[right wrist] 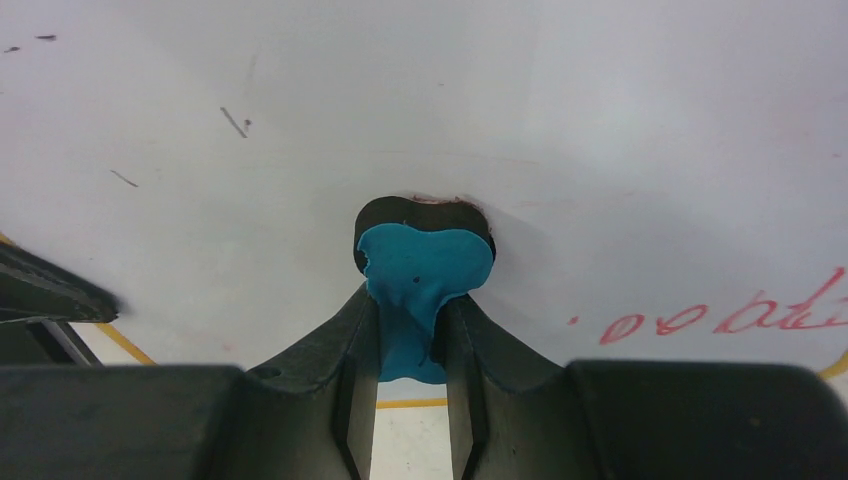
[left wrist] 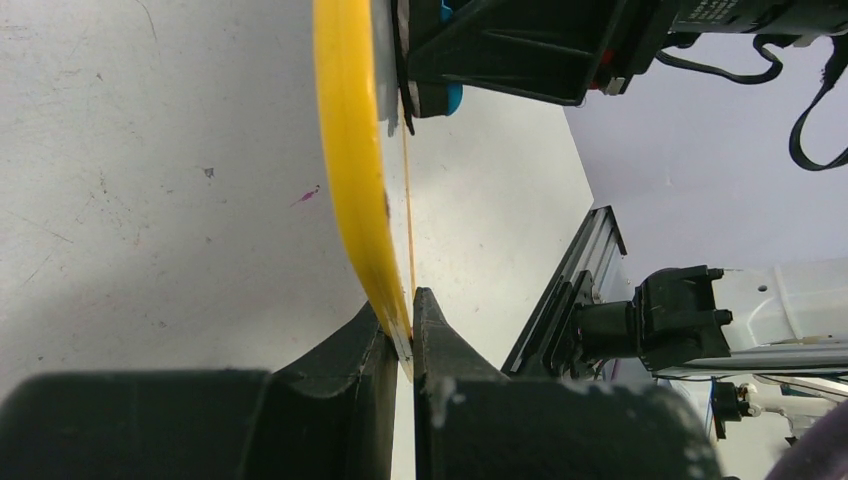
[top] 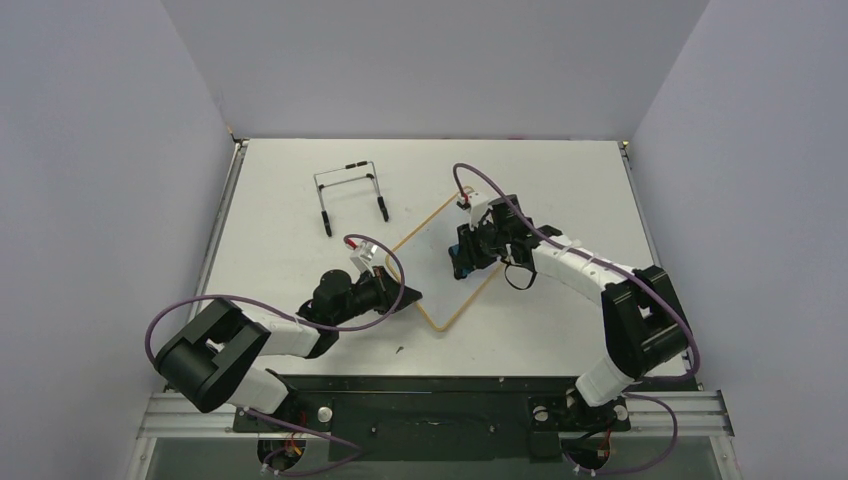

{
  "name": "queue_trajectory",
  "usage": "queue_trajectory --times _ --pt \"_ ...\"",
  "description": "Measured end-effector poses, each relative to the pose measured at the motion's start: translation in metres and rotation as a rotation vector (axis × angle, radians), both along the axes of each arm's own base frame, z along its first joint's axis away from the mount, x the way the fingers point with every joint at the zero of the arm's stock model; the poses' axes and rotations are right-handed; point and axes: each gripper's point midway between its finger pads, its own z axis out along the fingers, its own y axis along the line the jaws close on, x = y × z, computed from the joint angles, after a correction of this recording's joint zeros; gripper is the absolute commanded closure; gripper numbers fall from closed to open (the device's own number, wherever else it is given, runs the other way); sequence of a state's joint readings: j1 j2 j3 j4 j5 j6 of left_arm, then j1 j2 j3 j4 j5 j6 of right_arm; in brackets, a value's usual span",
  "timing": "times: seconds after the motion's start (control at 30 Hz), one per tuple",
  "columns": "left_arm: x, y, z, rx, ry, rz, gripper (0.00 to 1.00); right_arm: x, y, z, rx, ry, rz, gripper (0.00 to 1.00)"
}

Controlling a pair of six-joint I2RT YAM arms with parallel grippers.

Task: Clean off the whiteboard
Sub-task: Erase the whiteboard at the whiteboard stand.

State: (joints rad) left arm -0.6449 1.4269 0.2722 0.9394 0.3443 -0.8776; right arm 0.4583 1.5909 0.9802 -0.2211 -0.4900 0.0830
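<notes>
Left fingers (left wrist: 345, 365) pinch the board (left wrist: 352, 170) edge, right fingers (right wrist: 350, 345) clamp the eraser (right wrist: 420, 270) against its face; we reckon most is wiped, one red line (right wrist: 720, 315) left.

Lab robot cell: plain walls (top: 430, 60) boxing in a white table (top: 560, 190).

Silver wire stand (top: 357, 164) on white table (top: 560, 180), far-left

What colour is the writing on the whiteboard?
Red handwriting on the whiteboard; clearest in the right wrist view.
</notes>
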Motion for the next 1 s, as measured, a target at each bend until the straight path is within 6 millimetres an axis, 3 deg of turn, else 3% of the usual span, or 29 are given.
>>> queue_trajectory --times 0.1,0.17,0.33,0.43,0.7,0.9,1.0 --pt "0.000 0.000 0.000 0.000 -0.001 0.000 1.00 -0.003 0.005 0.004 0.018 0.011 -0.009 1.00" --pt "0.000 0.000 0.001 -0.002 -0.007 -0.002 1.00 0.003 -0.002 0.004 0.025 0.023 -0.052 1.00" --pt "-0.003 -0.002 0.001 -0.004 -0.005 -0.017 1.00 0.038 -0.048 -0.010 -0.015 0.041 -0.243 1.00" --pt "-0.002 -0.002 0.001 -0.008 0.005 -0.013 1.00 0.044 -0.061 -0.019 -0.034 0.068 -0.288 1.00" --pt "-0.001 -0.001 0.000 -0.012 0.018 -0.002 1.00 0.035 -0.046 -0.020 -0.078 0.037 -0.186 1.00" --pt "0.003 0.003 -0.004 0.000 0.018 0.018 1.00 -0.018 0.010 -0.012 -0.015 0.098 0.062 1.00" --pt "0.003 0.003 -0.003 0.002 0.009 0.013 1.00 -0.035 0.023 -0.003 0.043 0.133 0.130 1.00"
